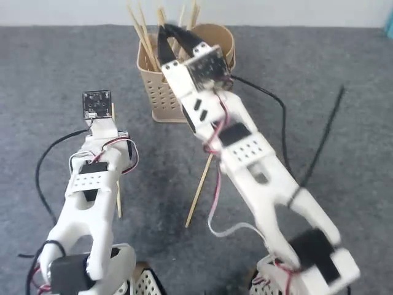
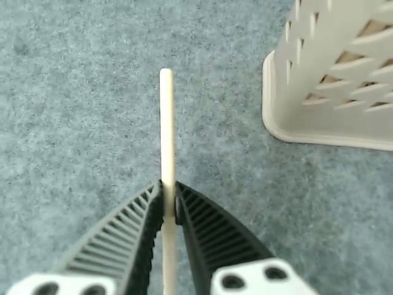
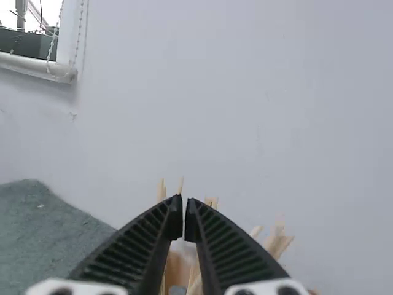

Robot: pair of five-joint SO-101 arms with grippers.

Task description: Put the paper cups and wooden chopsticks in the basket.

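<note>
The left gripper's [image 2: 169,192] fingers pinch a wooden chopstick [image 2: 166,123] above the grey tabletop [image 1: 319,74], near the basket [image 1: 161,92]. A second chopstick [image 1: 201,184] lies between the arms. The basket holds upright chopsticks [image 1: 144,38] and a paper cup [image 1: 222,38]. Above it, the right gripper's [image 3: 184,208] fingers are pressed together.

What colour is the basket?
The basket is beige with slotted walls, best seen in the left wrist view.

Beige basket [image 1: 161,98] holds upright chopsticks [image 1: 142,37], paper cup [image 1: 225,43]; loose chopstick [image 1: 198,193] flat on carpet [image 1: 307,92].
</note>
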